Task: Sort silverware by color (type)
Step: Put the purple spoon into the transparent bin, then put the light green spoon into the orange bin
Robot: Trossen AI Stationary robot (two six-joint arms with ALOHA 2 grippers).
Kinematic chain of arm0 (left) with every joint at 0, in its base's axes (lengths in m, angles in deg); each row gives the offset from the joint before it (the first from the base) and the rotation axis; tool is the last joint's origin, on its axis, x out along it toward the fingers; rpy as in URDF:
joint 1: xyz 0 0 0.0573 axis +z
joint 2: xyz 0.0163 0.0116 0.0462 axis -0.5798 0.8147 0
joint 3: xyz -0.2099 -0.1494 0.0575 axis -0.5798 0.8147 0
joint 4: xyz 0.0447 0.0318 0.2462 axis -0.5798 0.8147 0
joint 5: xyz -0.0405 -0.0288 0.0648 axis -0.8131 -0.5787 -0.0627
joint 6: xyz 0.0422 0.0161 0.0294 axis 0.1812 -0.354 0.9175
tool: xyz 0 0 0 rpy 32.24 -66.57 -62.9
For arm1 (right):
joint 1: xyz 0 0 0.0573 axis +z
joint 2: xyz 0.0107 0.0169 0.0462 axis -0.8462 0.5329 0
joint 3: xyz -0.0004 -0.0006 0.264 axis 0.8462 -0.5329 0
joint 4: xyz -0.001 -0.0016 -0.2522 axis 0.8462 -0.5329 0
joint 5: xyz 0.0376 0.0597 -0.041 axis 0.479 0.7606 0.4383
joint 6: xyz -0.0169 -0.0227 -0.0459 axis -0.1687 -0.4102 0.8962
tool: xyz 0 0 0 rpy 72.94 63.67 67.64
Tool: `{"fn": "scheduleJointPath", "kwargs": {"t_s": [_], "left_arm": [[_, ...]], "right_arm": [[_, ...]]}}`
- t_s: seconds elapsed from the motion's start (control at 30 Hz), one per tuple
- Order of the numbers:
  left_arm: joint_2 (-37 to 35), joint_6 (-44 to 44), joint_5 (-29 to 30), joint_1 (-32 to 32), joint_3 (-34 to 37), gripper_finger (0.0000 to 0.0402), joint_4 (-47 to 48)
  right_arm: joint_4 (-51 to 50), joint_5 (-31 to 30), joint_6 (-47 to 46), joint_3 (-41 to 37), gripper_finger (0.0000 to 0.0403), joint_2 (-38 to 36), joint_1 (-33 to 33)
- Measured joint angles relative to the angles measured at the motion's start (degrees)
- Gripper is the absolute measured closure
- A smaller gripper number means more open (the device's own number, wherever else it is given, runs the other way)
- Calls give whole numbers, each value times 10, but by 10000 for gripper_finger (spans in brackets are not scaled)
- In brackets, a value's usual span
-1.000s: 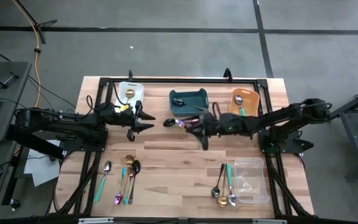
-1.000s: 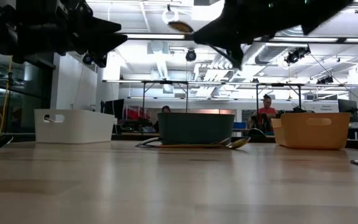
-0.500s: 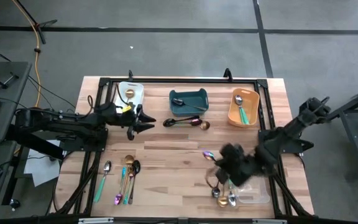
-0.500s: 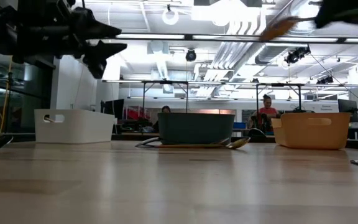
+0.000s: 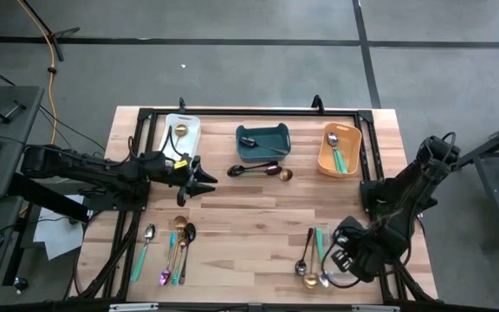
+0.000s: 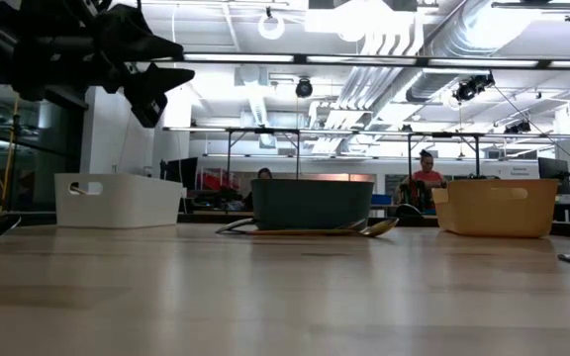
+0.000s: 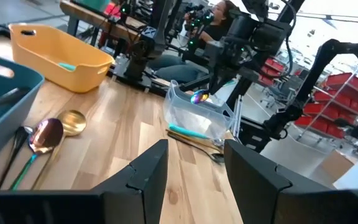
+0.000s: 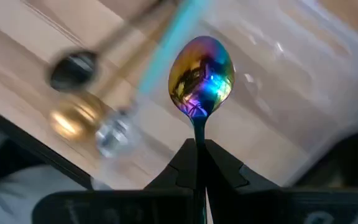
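My right gripper [image 5: 340,251] is at the table's near right, over the clear bin [image 7: 197,115], shut on an iridescent purple spoon [image 8: 201,74]. My left gripper [image 7: 194,162] hovers open above mid-table, left of centre [image 5: 199,176], touching nothing. Loose silverware lies flat on the wood in three groups: a near-left cluster [image 5: 167,247], a near-right cluster [image 5: 312,260] beside the clear bin, and a few pieces [image 5: 258,171] in front of the teal bin. The clear bin is mostly hidden under the right arm in the high view. My right gripper pinches the iridescent spoon's thin handle [image 8: 197,127] between its two fingertips, the fingers lying along it. The bowl [image 8: 201,74] sticks out past the fingertips and points down toward the clear bin. The spoon is lifted clear of everything.
Along the far side stand a white bin [image 5: 180,132] with a gold spoon, a teal bin [image 5: 262,139] with a dark spoon, and an orange bin [image 5: 340,149] with teal-handled pieces. Bare wood lies mid-table between the clusters. People sit in the room beyond the table [image 6: 426,168].
My right gripper swung from beside the teal bin toward the table's near right corner, carrying the iridescent spoon lifted clear, and now hangs over the clear bin. My left gripper drifted a little toward the near edge and stayed open.
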State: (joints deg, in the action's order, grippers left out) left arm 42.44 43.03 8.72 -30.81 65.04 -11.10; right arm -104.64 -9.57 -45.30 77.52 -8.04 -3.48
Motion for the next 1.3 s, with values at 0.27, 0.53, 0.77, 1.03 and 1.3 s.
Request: {"fn": "scheduleJointPath", "kwargs": {"t_s": [0.27,0.53,0.77,1.03,1.3], "left_arm": [[0,15,4,-2,0,252,-19],[0,14,2,-2,0,252,-22],[0,3,1,-2,0,252,-17],[0,4,1,-2,0,252,-18],[0,4,1,-2,0,252,-18]], "right_arm": [[-43,-22,-56,0,398,0,14],[-35,-38,-57,0,398,15,-1],[-34,21,-57,0,383,57,-1],[-23,18,-46,0,328,64,-1],[-30,-10,-10,23,322,50,-1]]}}
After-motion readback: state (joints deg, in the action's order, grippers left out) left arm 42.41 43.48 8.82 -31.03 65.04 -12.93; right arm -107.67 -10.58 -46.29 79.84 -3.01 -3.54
